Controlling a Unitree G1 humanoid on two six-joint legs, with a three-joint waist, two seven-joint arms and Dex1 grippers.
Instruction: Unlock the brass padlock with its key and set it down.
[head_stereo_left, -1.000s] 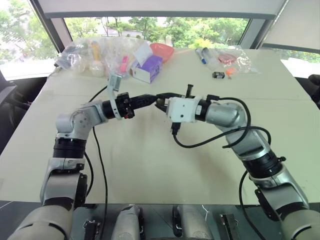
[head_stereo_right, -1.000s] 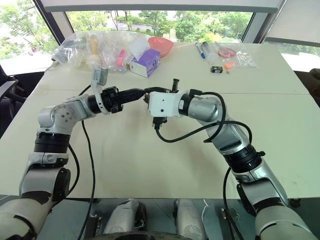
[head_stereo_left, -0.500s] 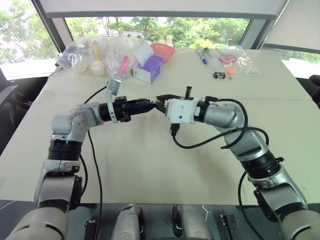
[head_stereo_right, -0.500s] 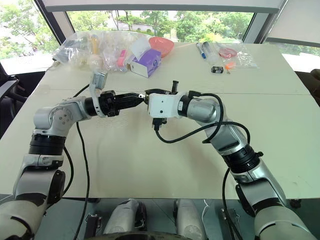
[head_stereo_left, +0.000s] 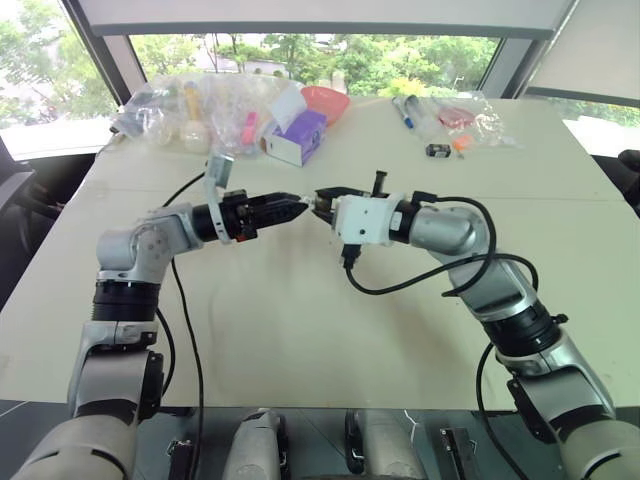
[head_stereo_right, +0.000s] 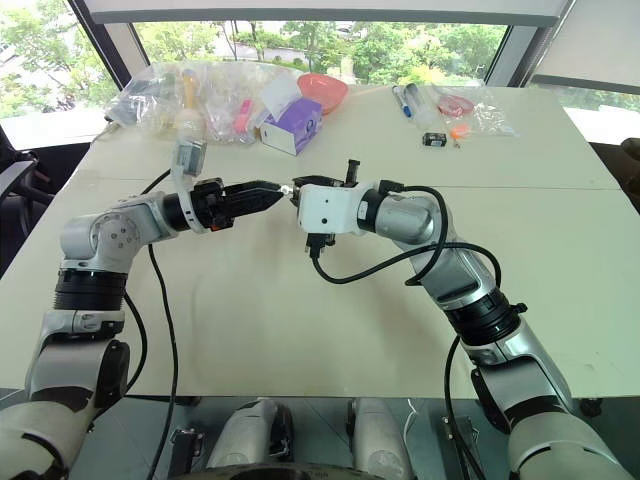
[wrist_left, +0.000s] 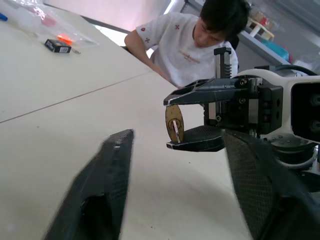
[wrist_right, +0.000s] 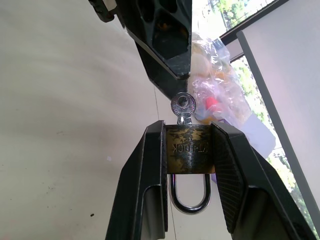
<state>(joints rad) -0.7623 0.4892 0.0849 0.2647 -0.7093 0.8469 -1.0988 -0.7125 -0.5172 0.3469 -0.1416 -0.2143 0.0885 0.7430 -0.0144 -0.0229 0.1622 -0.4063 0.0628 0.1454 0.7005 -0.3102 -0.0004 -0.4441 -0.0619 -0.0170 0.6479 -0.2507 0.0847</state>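
Brass padlock (wrist_right: 189, 149) held above the tabletop (head_stereo_left: 300, 330), clamped between the two black fingers (wrist_right: 145, 180) of the right hand (wrist_right: 189, 165); shackle (wrist_right: 189, 195) closed, pointing back toward the wrist. Silver key (wrist_right: 183, 107) sits in the keyway, bow sticking out toward the left hand (head_stereo_left: 292, 208). Left hand level w/ the lock, fingertips just beside the key bow, fingers apart, gripping nothing. Far end of tabletop: purple box (head_stereo_left: 296, 137), red bowl (head_stereo_left: 325, 101), clear bags (head_stereo_left: 190, 110), small black-and-grey block (head_stereo_left: 436, 150). Person in white shirt (wrist_left: 190, 45) beyond the tabletop.
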